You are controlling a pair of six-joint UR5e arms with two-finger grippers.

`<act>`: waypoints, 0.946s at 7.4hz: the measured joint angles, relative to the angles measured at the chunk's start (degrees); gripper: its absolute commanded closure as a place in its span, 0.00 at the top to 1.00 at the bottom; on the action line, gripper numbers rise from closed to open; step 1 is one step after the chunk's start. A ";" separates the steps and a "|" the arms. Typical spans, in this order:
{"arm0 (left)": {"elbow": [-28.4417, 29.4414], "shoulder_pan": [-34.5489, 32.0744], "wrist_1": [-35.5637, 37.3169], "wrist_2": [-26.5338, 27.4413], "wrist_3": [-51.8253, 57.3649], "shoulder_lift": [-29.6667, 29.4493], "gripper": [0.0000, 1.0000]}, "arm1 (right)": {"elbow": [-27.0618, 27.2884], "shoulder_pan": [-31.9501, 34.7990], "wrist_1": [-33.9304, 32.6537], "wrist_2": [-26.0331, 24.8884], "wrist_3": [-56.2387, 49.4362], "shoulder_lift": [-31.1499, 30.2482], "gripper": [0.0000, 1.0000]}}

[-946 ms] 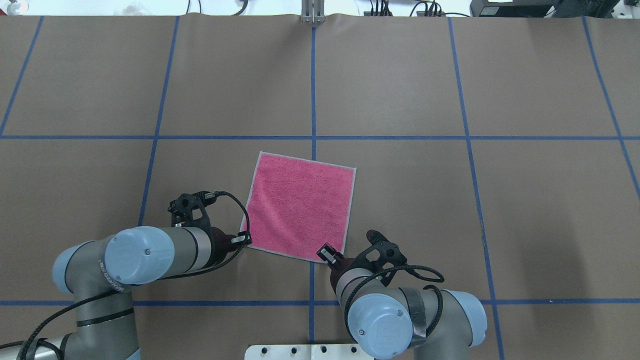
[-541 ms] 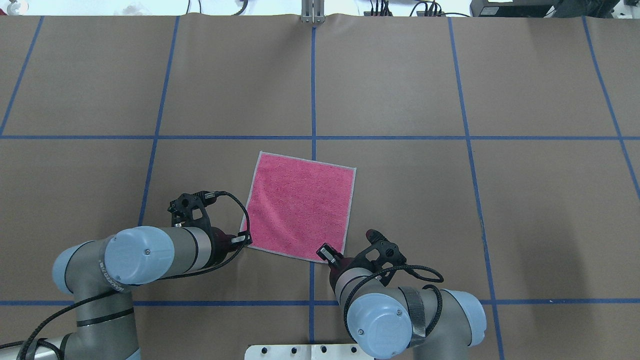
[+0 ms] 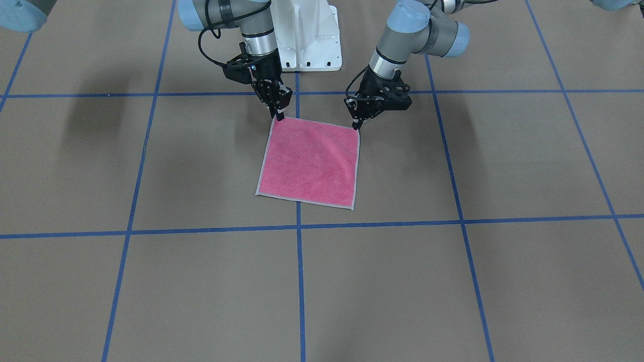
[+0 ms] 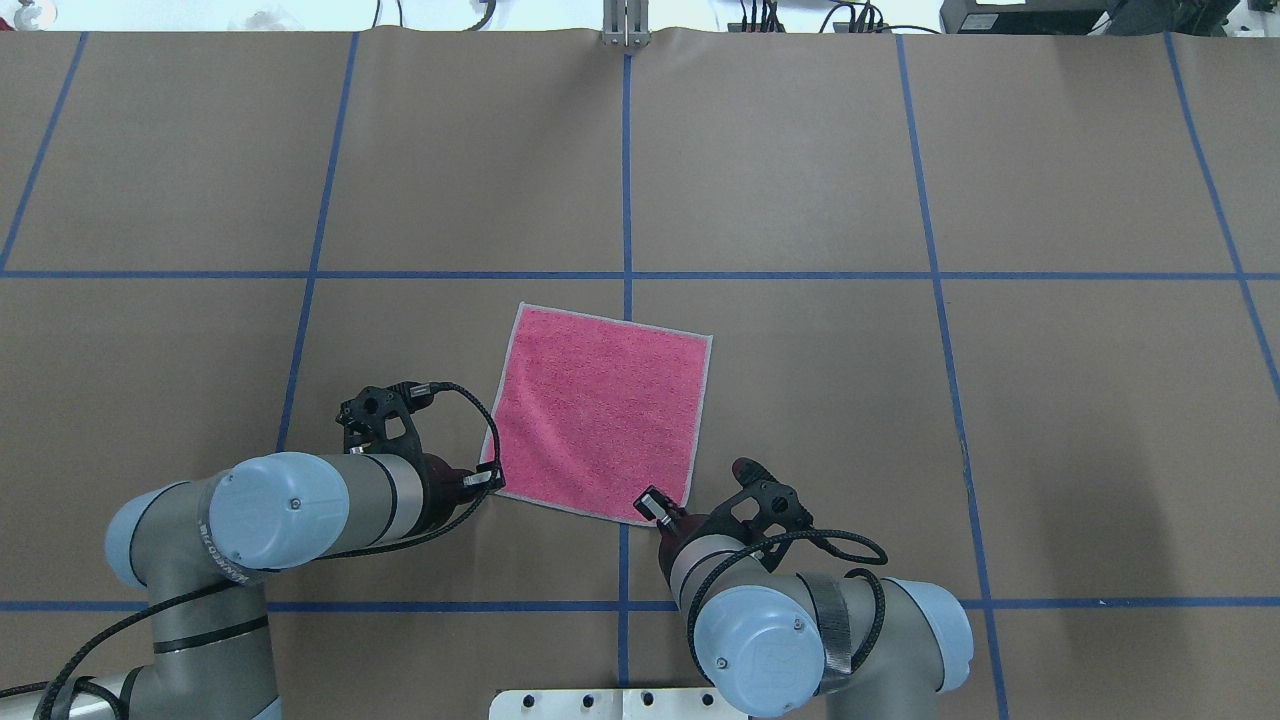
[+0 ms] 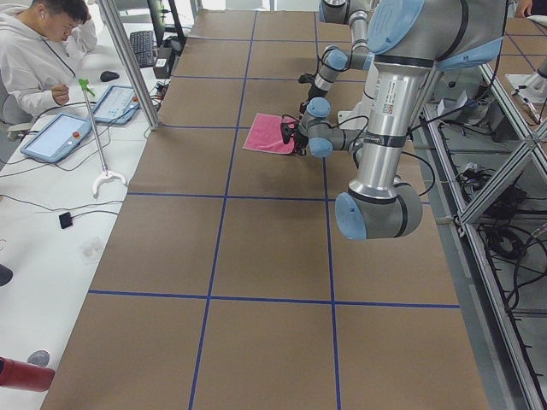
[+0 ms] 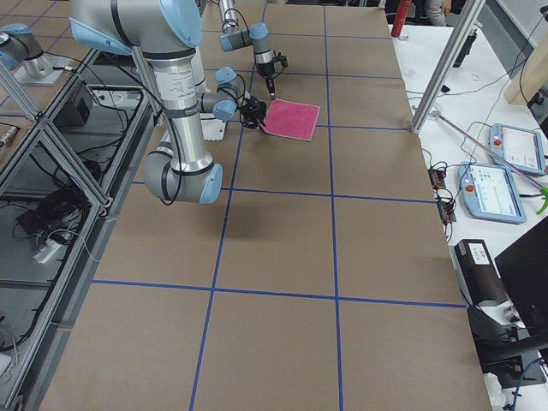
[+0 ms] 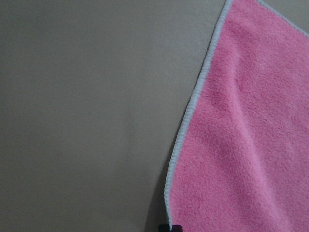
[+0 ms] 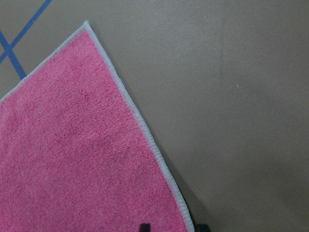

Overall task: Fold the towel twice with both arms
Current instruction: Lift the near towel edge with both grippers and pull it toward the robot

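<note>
Towel (image 4: 600,412) lies flat on the desk (image 4: 900,400), pink face up, stretching forward away from me with its 2 near corners at my fingertips. My right gripper (image 4: 652,503) straddles its corner, jaws parted. My left gripper (image 4: 487,478) meets the other corner; it is clenched.

Two tubular arms, grey-silver with light blue joint caps: left arm (image 4: 375,495), right arm (image 4: 755,640). A small screw in each cap, black lettering (image 4: 213,552) ringing the left one, grey tape (image 4: 828,620) strapped round the right. Black braided cables (image 4: 475,410) loop to the black left gripper (image 4: 490,478) and right gripper (image 4: 650,503). White bolted pedestal (image 4: 560,703) at the base.
</note>
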 measured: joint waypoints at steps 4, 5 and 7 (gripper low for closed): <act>-1.71 0.00 0.34 -0.37 0.00 -0.20 0.00 | 3.79 1.21 -0.02 0.02 -0.41 -1.69 0.00; -2.87 -0.02 0.48 -0.83 0.00 0.03 0.00 | 6.43 1.66 -0.05 0.19 -0.70 -3.33 0.00; -5.72 -0.07 0.59 -1.31 -0.02 0.38 0.00 | 11.52 2.29 -0.08 0.41 -1.10 -6.69 0.00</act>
